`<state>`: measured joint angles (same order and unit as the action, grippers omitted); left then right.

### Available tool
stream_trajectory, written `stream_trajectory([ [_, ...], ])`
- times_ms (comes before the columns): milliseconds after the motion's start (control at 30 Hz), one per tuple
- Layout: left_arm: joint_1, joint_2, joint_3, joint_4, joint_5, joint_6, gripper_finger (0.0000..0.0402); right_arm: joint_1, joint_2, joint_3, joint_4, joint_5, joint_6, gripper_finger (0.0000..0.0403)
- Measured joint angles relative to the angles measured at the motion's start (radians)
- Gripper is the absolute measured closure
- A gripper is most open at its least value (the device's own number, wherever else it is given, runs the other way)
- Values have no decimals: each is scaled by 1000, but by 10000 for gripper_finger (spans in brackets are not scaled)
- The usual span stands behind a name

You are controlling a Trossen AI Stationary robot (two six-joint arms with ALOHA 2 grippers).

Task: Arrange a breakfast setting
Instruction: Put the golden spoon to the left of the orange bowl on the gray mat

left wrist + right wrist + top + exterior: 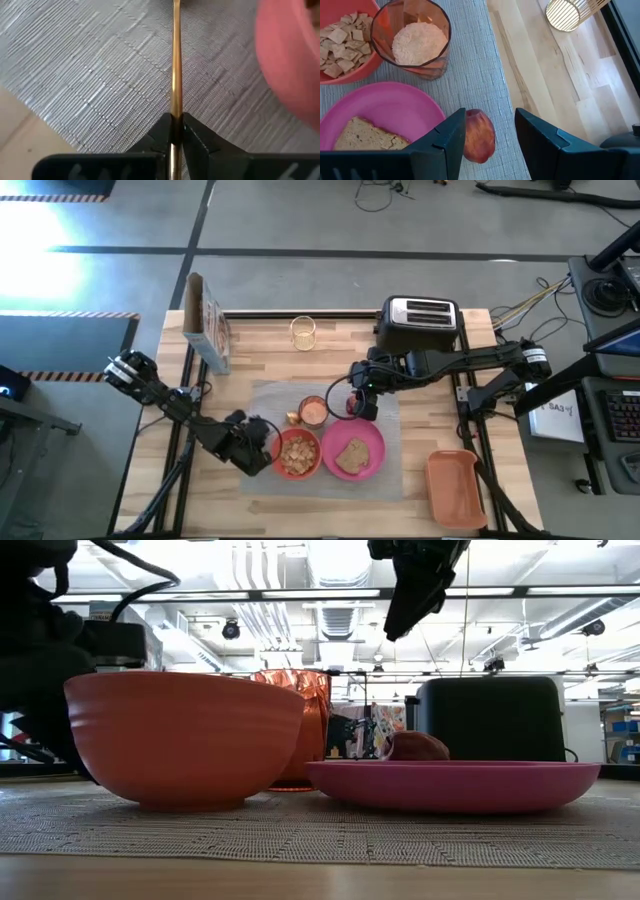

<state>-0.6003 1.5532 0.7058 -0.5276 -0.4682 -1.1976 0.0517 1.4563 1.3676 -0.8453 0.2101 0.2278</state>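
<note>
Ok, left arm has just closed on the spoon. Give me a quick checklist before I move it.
1. Left gripper jaws shut on the gold spoon handle, handle centred between them: ok.
2. Spoon lies over the grey mat, beside the red-orange bowl: ok.
3. Spoon's bowl end is free of the bowl's side: ok.
4. Right gripper open, hovering above the red apple, holding nothing: ok.
5. Toast slice on the pink plate: ok.
6. Orange glass upright on the mat: ok.
</note>
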Motion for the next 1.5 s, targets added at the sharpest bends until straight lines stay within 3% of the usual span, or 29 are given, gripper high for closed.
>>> stream_trajectory([
  [533, -23, 0, 2, -170, -23, -567, 382, 0, 0, 0, 17, 0, 0, 243],
  [767, -77, 0, 39, -171, -50, -708, 381, 0, 0, 0, 17, 0, 0, 243],
  [1033, -127, 12, 102, -212, -231, -928, 380, 0, 0, 0, 17, 0, 0, 243],
  [1300, -141, 65, 105, -132, -305, -1163, 380, 0, 0, 0, 20, 0, 0, 243],
  [1500, -140, 102, 117, -122, -327, -1191, 375, 0, 0, 0, 21, 0, 0, 243],
])
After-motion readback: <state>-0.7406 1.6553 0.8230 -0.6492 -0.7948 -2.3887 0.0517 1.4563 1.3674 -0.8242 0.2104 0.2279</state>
